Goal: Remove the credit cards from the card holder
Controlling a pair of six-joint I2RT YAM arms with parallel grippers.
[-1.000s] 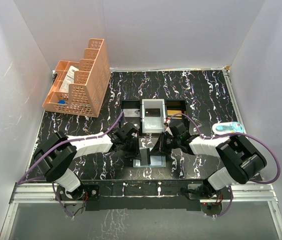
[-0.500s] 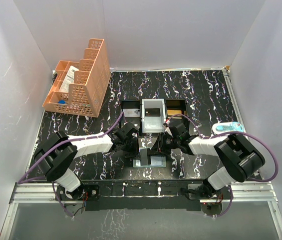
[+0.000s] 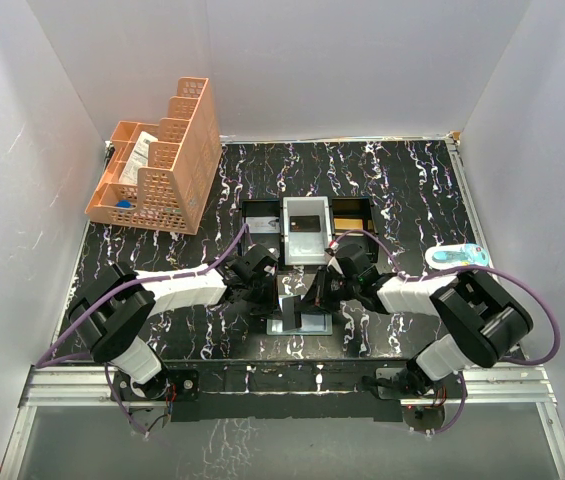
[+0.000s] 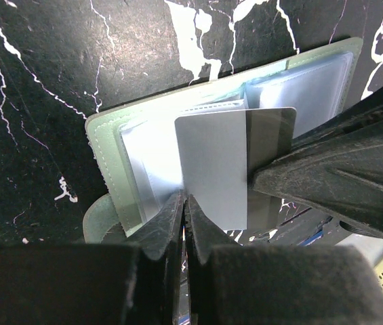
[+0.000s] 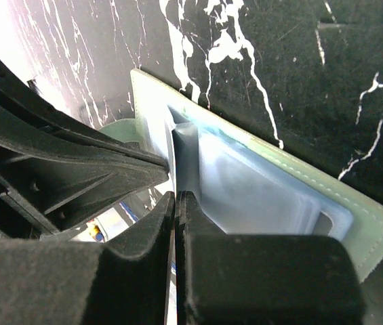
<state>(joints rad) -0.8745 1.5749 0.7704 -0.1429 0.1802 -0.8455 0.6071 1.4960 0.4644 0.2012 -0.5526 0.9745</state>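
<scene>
You have one card holder [image 4: 103,156], one card [image 4: 211,169] upright in it, one left gripper [image 4: 184,196], one right gripper [image 5: 176,195], one tray [image 3: 260,213] and one orange organiser [image 3: 167,160] behind it.

An orange basket [image 3: 157,165] stood at the black table's [image 3: 402,185] far left corner, a black and white tray [image 3: 305,250] sat mid-table, and a blue thing [image 3: 457,257] lay far right.
</scene>
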